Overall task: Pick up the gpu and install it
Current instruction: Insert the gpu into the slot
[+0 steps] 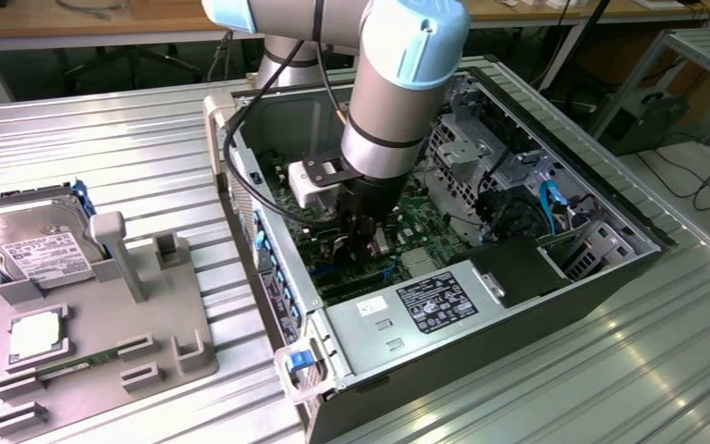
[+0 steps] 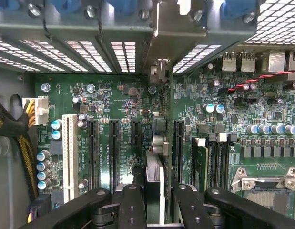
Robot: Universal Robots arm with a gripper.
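Observation:
Inside the open computer case (image 1: 577,287), my gripper (image 1: 365,242) is lowered over the green motherboard (image 2: 114,95). It is shut on the gpu (image 2: 154,179), which the wrist view shows edge-on between the black fingers (image 2: 130,205). The card stands upright above the row of black expansion slots (image 2: 114,148). It lies in line with the gap between two of them. Its silver bracket end (image 2: 159,67) reaches to the slotted rear wall of the case. In the exterior view the gpu (image 1: 377,250) is a thin sliver under the wrist, and whether it touches a slot cannot be seen.
On a grey fixture (image 1: 182,356) at the exterior view's left are a hard drive (image 1: 34,245), a CPU (image 1: 37,333) and a RAM stick (image 1: 71,365). A power supply (image 1: 435,301), cables (image 2: 23,148), seated RAM (image 2: 199,162) and the CPU socket (image 2: 266,188) crowd the case.

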